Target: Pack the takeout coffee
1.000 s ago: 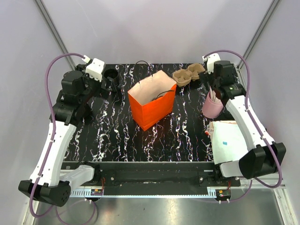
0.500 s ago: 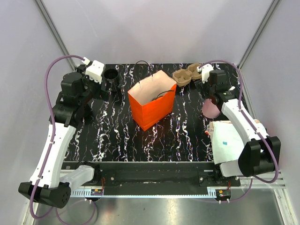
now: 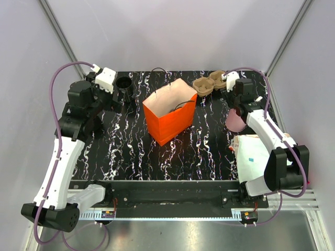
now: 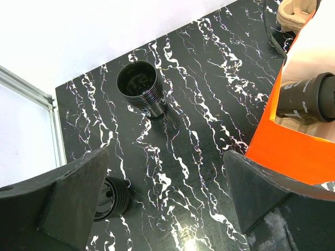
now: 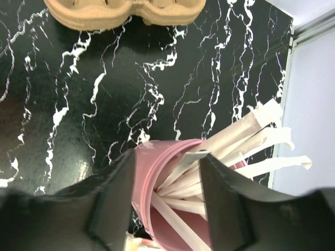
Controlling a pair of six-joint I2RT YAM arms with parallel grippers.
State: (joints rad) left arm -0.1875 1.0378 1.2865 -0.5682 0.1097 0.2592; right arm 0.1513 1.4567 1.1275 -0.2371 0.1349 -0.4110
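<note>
One small black takeout coffee cup [image 3: 124, 82] stands at the table's far left, also seen from above in the left wrist view [image 4: 140, 86]. A second black ridged cup [image 4: 109, 196] sits half hidden behind my left finger. A third black lidded cup [image 4: 309, 99] lies on its side inside the orange paper bag [image 3: 168, 111]. My left gripper [image 3: 114, 98] [image 4: 166, 172] hovers wide open over bare table between the cups and the bag. My right gripper [image 3: 235, 107] [image 5: 167, 172] is partly open astride the pink cup's rim [image 5: 144, 178], one finger outside the wall, the other among the white sticks [image 5: 230, 141].
A brown pulp two-cup tray [image 3: 209, 83] sits at the back right, just beyond the pink cup [image 3: 234, 123]. A stack of white paper [image 3: 254, 157] lies at the right front under the right arm. Metal frame rails edge the table.
My right gripper has swung in and down onto the pink cup, and its jaws have narrowed around the rim. The left arm has barely moved and stays wide open.
</note>
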